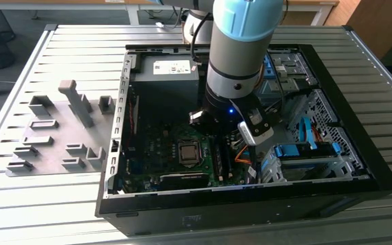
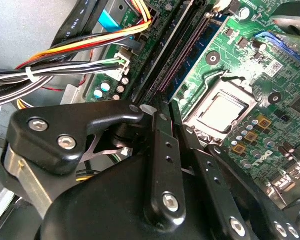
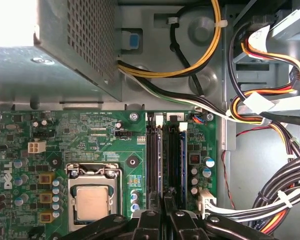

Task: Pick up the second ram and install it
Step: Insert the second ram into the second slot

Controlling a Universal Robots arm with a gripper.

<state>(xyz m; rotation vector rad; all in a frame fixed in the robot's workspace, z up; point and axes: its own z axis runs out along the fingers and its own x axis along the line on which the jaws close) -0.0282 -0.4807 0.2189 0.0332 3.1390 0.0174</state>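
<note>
gripper (image 3: 162, 207) fingers pressed together over memory slots (image 3: 165, 155) | second ram (image 3: 182, 160) apparently seated, blue edge | exterior view: arm low inside computer case (image 1: 124, 127), walls near.

We see a light-blue and silver arm (image 1: 240, 46) with black wrist and a lit blue LED. The gripper (image 2: 167, 130) is black: jointed linkage bars, silver screws.

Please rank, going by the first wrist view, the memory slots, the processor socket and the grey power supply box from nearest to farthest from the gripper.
From the gripper:
1. Memory slots, directly ahead of the fingertips.
2. Processor socket, off to one side on the board.
3. Power supply box, past the board's far edge.
</note>
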